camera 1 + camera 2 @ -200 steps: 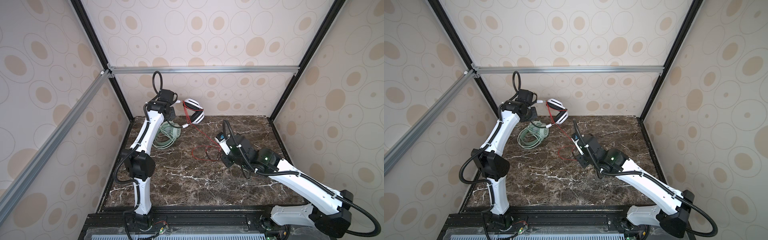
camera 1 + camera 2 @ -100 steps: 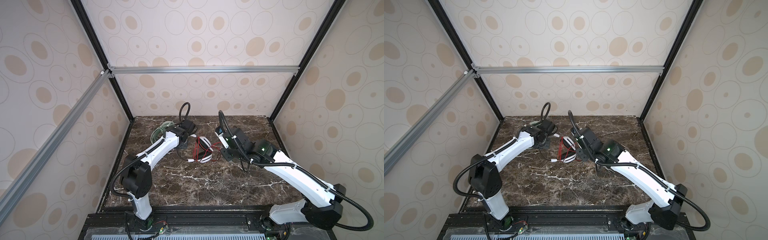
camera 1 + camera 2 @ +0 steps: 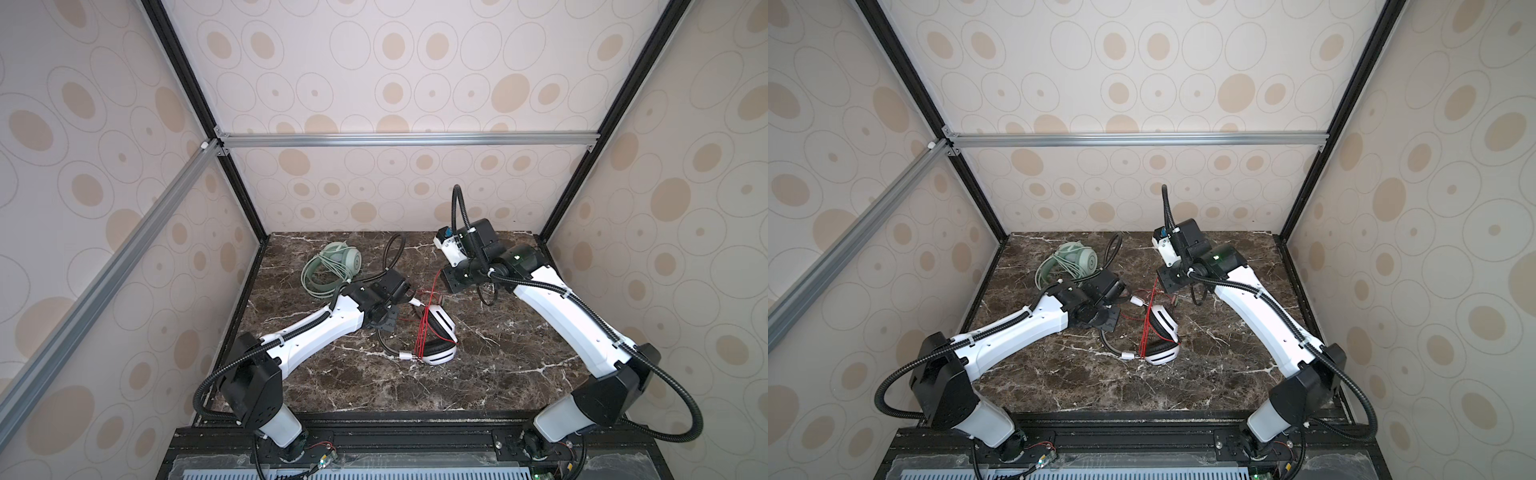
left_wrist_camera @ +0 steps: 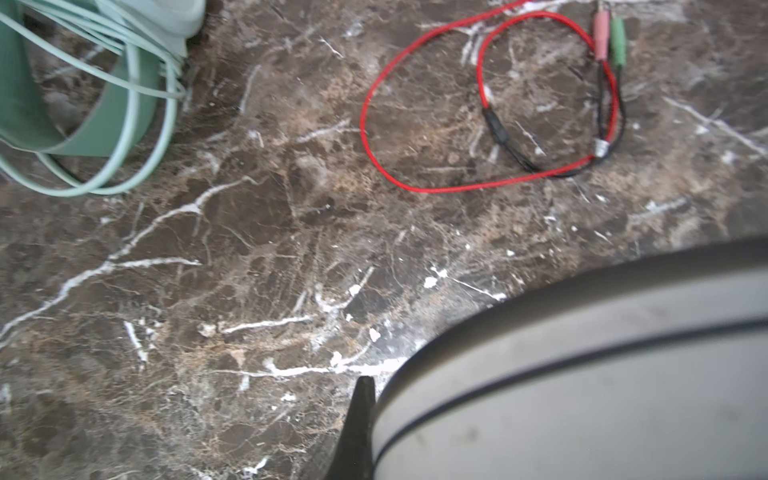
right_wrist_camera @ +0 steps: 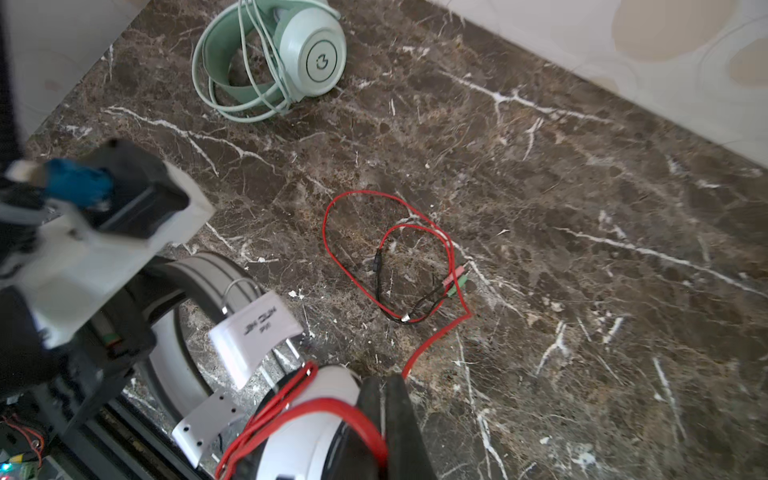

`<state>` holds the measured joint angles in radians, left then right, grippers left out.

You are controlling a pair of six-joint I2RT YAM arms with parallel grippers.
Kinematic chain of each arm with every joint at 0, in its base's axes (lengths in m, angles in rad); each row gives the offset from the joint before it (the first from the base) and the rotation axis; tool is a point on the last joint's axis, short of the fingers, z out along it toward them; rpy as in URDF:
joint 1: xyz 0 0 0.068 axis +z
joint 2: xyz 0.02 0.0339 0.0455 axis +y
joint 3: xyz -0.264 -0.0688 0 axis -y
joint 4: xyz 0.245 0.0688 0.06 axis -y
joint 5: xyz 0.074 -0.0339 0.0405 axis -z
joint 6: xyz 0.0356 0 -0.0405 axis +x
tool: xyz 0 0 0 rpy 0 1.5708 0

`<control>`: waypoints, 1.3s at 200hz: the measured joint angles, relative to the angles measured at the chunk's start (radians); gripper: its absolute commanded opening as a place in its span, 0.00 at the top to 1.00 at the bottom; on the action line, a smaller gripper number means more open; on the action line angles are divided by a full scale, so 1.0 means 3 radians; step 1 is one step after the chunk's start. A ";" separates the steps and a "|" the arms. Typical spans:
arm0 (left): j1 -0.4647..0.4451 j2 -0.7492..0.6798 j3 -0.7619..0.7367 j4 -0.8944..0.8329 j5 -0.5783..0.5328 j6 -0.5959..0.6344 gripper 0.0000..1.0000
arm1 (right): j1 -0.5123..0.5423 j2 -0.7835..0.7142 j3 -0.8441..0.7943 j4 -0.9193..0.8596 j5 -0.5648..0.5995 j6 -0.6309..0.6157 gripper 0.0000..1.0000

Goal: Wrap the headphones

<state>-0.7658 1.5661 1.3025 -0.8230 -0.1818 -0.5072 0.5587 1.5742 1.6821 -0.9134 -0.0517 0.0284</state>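
1. The left gripper [image 3: 387,323] has its jaws closed tight on the grey band [image 4: 582,374] of the white headphones [image 3: 439,322]. The wrist view shows one black finger [image 4: 358,419] flush against the band's edge. The other finger is hidden.
2. The right gripper [image 5: 384,395] has its jaws pinched together on the red cable [image 3: 422,334], which leaves the fingertips as a single strand. This gripper hangs above the table [image 3: 478,374], behind the white headphones.
3. The white headphones are held over the middle of the table, between the two arms. The earcups lie one behind the other on the right arm's side, and the band curves toward the left arm. The nearer earcup is held up off the table. I cannot tell whether the farther one touches it.
4. The red cable runs in several turns, side by side, across both earcups. From the far earcup a strand climbs to the right gripper. Past the grip the loose end drops to the table and lies in a loop. It ends in the plugs [image 4: 601,35], one pink and one green, side by side.
5. The mint headphones [image 3: 334,270] lie on their side at the back left of the table. Their pale cable is wound in loops around their own band and earcup. They are clear of both grippers and of the white pair, and the left arm's wrist is just in front of them.
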 measured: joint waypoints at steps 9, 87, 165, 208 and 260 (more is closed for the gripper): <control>-0.0020 -0.0043 -0.0029 0.0004 0.0061 -0.0013 1.00 | -0.0051 0.0085 0.0000 0.0004 -0.0086 0.0001 1.00; -0.0225 -0.0125 -0.0047 0.0169 0.0356 -0.0108 1.00 | -0.0380 0.0429 -0.0165 0.0228 -0.0945 0.0117 1.00; -0.0027 -0.0191 0.0065 0.0229 0.0838 -0.0165 1.00 | -0.0622 0.0446 -0.1057 0.0853 -0.1691 0.0425 0.36; 0.0356 -0.0191 0.0350 0.0201 0.1063 -0.0160 1.00 | -0.0797 -0.0050 -0.1570 0.1186 -0.1886 0.0675 0.32; 0.0520 -0.0177 0.0486 0.0117 0.1097 -0.0103 1.00 | -0.0685 -0.0999 -0.2558 0.1443 -0.1779 0.1328 0.28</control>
<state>-0.6098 1.5131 1.4483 -0.7879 0.1474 -0.5381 0.3531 1.2743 0.9146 -0.4805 -0.5854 0.4267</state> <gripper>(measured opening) 0.072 0.707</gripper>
